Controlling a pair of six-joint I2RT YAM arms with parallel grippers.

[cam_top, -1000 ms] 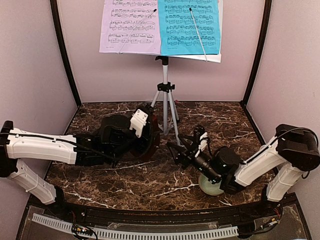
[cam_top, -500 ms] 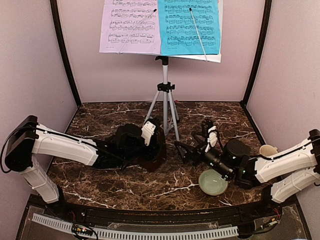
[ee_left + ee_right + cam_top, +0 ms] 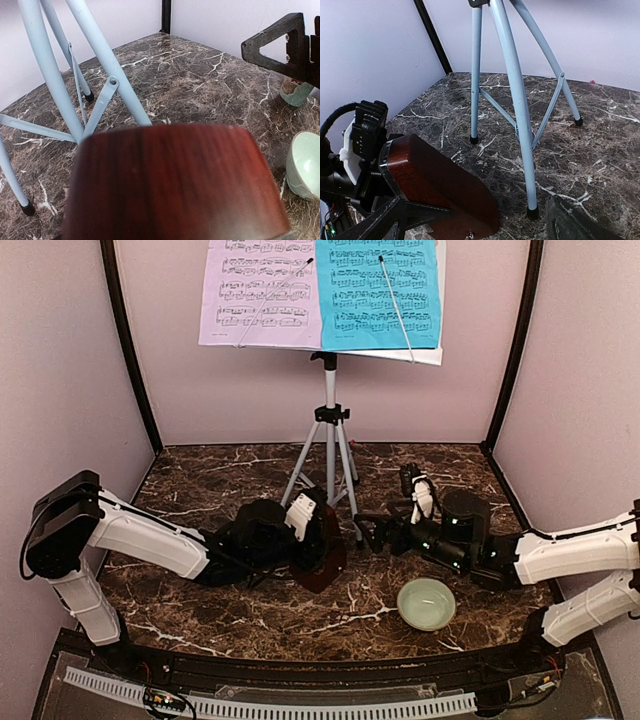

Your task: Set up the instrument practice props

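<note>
The silver tripod music stand (image 3: pixel 330 440) stands at the back centre; its legs show in the left wrist view (image 3: pixel 102 60) and the right wrist view (image 3: pixel 516 100). Its white desk (image 3: pixel 425 357) carries a lavender page (image 3: pixel 262 295) and a cyan page (image 3: pixel 380 295). My left gripper (image 3: pixel 300 530) is shut on the dark reddish-brown metronome (image 3: pixel 323 552), held tilted low over the table just in front of the stand. It fills the bottom of the left wrist view (image 3: pixel 175 185). My right gripper (image 3: pixel 372 532) is open; the metronome's end (image 3: pixel 445 190) lies by its fingers (image 3: pixel 395 220).
A pale green bowl (image 3: pixel 427 602) sits at the front right, also in the left wrist view (image 3: pixel 306 165). The dark marble table (image 3: pixel 230 605) is walled on three sides. The tripod feet (image 3: pixel 533 213) stand close to both grippers.
My left arm has carried the metronome right and forward, toward the right gripper. My right arm has pulled back off the bowl and swung toward the stand.
</note>
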